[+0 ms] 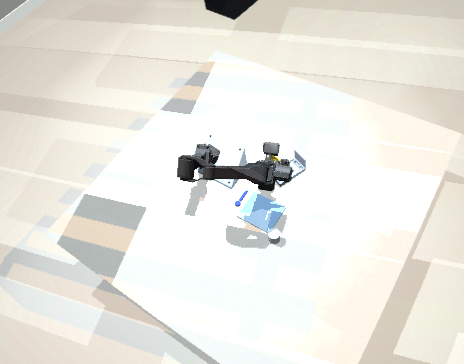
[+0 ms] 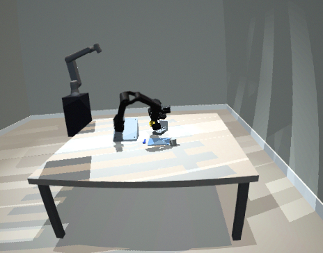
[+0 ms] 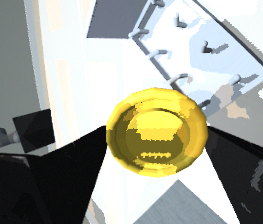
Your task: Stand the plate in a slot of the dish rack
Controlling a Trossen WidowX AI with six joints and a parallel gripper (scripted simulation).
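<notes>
1. Gripper (image 3: 155,150) clamped on the yellow plate (image 3: 156,131), fingers dark on both sides of its rim.
2. Plate held aloft near the middle of the tabletop (image 2: 202,153), just left of the grey dish rack (image 3: 203,55), rails and pegs visible.
3. Toward the near edge: pale blue sheet (image 1: 262,212), blue pen (image 1: 241,198), small white cylinder (image 1: 275,237).
</notes>
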